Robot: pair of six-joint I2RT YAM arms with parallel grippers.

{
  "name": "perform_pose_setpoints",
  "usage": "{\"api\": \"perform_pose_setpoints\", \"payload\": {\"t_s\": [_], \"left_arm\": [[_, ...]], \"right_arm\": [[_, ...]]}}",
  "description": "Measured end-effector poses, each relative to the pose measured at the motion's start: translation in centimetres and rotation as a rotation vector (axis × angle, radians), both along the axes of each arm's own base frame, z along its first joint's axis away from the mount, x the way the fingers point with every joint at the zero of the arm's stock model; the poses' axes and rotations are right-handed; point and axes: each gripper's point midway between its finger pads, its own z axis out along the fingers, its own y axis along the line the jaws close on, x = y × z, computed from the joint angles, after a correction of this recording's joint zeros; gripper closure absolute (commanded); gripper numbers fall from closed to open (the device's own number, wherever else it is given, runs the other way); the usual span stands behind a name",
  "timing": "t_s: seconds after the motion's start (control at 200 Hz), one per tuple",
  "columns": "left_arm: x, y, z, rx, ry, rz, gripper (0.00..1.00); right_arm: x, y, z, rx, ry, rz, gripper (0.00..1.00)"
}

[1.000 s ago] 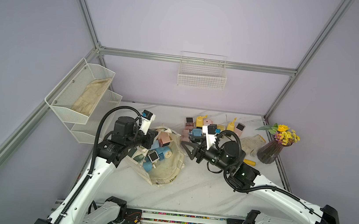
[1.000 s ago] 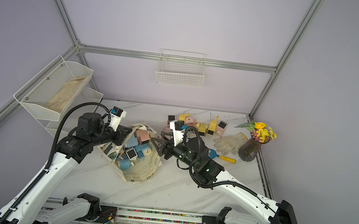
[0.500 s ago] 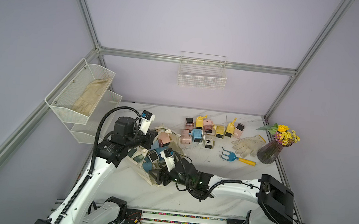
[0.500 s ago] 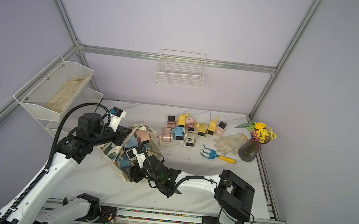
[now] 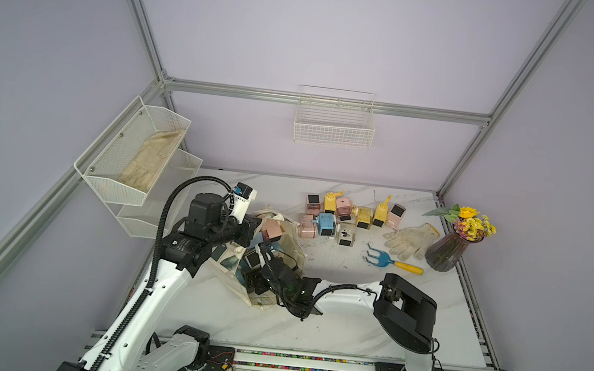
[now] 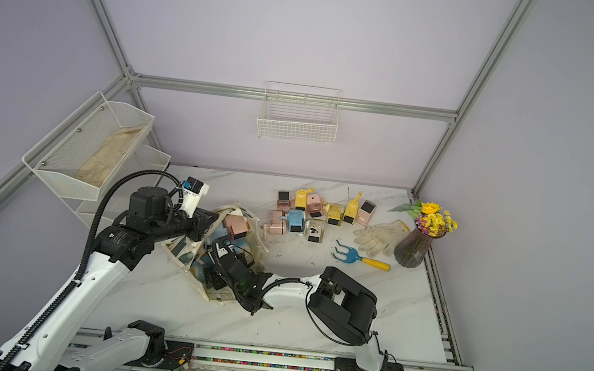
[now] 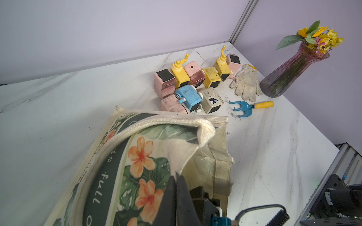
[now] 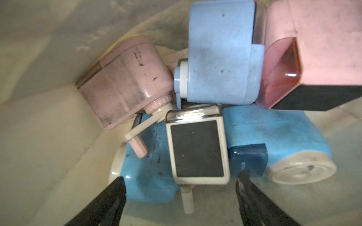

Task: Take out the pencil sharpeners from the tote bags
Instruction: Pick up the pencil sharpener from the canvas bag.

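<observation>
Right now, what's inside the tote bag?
Inside the tote bag the right wrist view shows pink, blue and cream pencil sharpeners piled together; anything beneath them is covered.

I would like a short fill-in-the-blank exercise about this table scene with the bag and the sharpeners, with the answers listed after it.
1. The left gripper is shut on the edge of the ____.
2. The right gripper is open over a beige sharpener with a ____ square face.
3. The hand rake has a blue head and a ____ handle.
4. The vase holds ____.

Answers: tote bag; black; yellow; flowers
</observation>
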Motion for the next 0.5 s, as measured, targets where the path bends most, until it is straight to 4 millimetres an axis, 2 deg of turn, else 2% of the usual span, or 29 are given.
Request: {"api": "perform_pose_setpoints", "payload": {"t_s": [0.245,0.5], "left_arm": [[0.1,0.0,-0.1,0.001,0.004,0.001,0.97],[0.2,0.1,-0.4,0.005,0.014,0.006,0.96]], "right_arm": [[2.8,0.8,-1.4,-0.032,-0.004,-0.046,0.26],[3.3,1.6,-1.9,-0.047,-0.008,-0.042,0.48]]}}
